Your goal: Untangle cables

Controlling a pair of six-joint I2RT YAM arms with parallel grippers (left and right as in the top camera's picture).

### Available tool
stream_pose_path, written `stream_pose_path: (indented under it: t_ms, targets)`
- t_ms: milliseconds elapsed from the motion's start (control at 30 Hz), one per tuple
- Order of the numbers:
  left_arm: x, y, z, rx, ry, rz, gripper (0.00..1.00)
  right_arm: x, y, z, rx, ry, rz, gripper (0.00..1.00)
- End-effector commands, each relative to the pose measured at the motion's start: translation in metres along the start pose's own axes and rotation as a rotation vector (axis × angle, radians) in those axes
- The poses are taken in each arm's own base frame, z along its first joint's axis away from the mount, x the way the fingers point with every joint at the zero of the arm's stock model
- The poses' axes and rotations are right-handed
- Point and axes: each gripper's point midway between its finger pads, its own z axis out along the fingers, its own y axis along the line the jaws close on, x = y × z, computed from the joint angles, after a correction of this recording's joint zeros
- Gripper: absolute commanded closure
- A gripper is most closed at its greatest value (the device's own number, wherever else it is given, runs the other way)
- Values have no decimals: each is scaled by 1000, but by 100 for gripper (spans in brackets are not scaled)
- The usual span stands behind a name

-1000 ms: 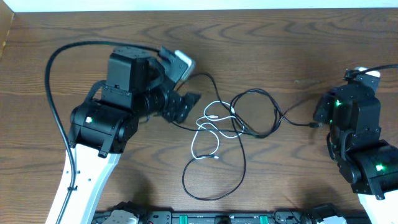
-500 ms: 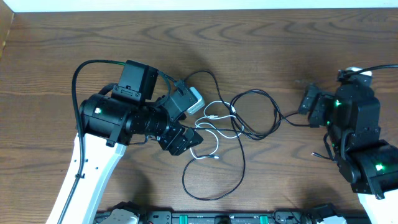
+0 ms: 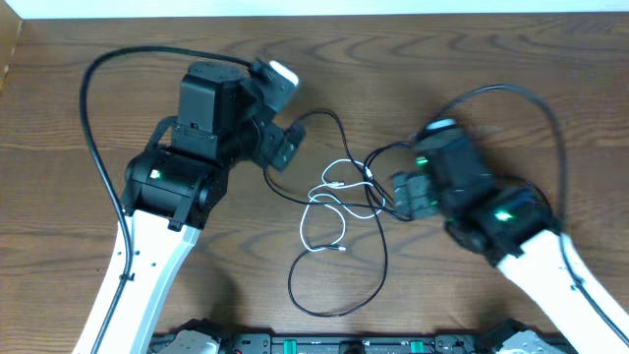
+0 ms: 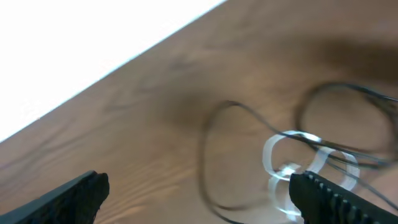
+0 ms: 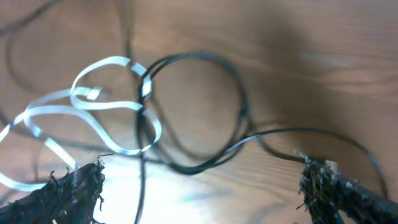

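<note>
Sprawling centrally, cables [image 3: 344,192] well apart from table [image 3: 472,59] far edge.

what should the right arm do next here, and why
Probably lower the right gripper and close on the black cable loop lying between its open jaws, then draw it away from the white cable. The two cross there, and nothing is held yet.

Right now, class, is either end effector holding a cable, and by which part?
Nothing is held: the left end effector and right end effector are both open.
</note>
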Motion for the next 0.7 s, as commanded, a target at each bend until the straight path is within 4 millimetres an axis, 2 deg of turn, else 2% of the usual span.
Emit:
stream_pose_path:
  t_ms: [0,167,267,333,400,467,667]
  targets:
    - [8,38,-3,-211,43,-55,2,16,23,9,-10,76,-110,1]
    - [16,45,-3,-222,70,-76,2,51,53,8,-37,178,-240,1]
    - [17,48,-4,-228,70,-96,2,65,76,4,-72,194,-330,1]
    - [17,48,-4,-228,70,-96,2,74,85,4,-82,214,-371,1]
    - [18,48,-4,-228,71,-96,2,94,83,7,-57,300,-413,1]
    - [18,48,-4,-228,70,-96,2,103,78,11,-34,347,-427,1]
    - [18,48,-4,-228,70,-96,2,111,86,27,-58,374,-421,1]
